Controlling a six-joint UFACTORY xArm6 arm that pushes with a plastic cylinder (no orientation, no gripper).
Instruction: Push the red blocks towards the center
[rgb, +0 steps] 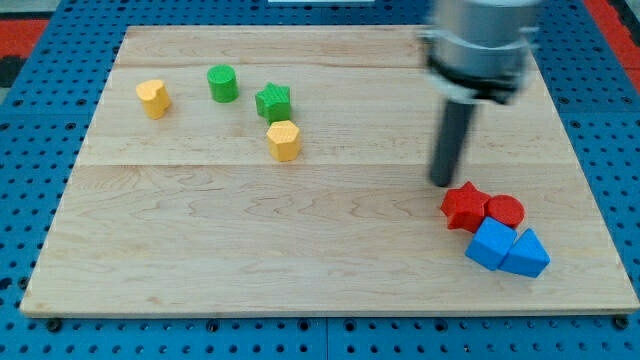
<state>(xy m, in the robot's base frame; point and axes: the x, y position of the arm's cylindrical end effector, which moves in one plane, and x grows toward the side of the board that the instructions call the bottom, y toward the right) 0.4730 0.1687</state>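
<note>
Wooden board (250, 250) on a blue pegboard surface (30, 140), seen from the board's near edge. No jaws on the end effector, nothing to spread or pinch: just a straight dark rod hanging from a grey cylindrical body at the view's upper right, holding nothing. My tip (443, 183) down at the board's surface, just above and to the left of the red star block (464, 206), very near its upper point; contact or a hair's gap cannot be told. Red star block at the view's right, well off the board's middle, touching the red cylinder block (505, 211) on its right side. Directly below those two, toward the view's bottom, a blue cube block (490, 243) and a blue triangular block (527, 253), pressed together and tucked against the red pair. Far from the tip, at the view's upper left, four more blocks loosely grouped: a yellow heart-shaped block (153, 98) farthest left, a green cylinder block (222, 83) to its right, a green star block (272, 101) beyond that, and a yellow hexagonal block (284, 140) just below the green star, near but apart.
</note>
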